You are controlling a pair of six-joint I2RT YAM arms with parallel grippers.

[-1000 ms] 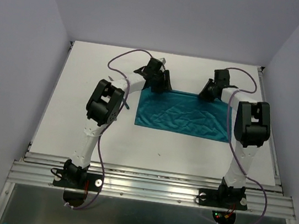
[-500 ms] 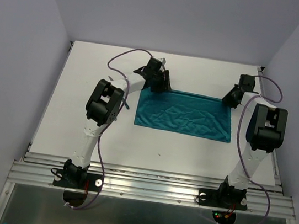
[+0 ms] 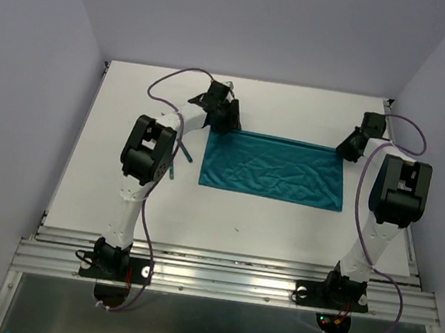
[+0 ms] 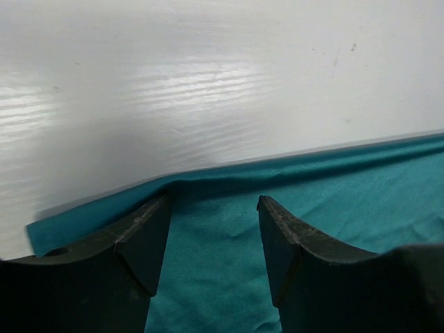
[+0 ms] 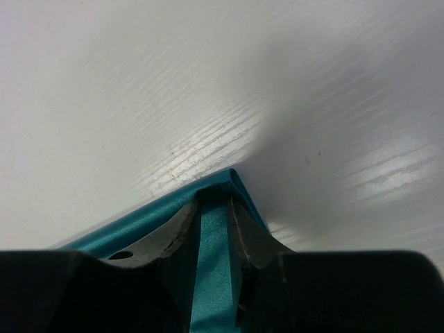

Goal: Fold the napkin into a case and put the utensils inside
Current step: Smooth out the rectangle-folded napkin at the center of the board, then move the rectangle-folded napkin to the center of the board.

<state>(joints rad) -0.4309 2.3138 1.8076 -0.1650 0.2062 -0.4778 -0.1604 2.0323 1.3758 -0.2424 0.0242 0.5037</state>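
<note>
Visibly, left end effector (image 4: 213, 208) spread over napkin (image 3: 276, 168) edge, right end effector (image 5: 215, 198) nearly shut over its corner

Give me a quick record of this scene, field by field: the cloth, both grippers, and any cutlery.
Cloth: teal-green cloth napkin, a wrinkled rectangle lying flat on the white table
Left gripper: open, at the napkin's far left corner, fingers over the cloth edge
Right gripper: nearly shut, over the napkin's far right corner
Cutlery: two slim teal handles left of the napkin, only partly visible
</note>
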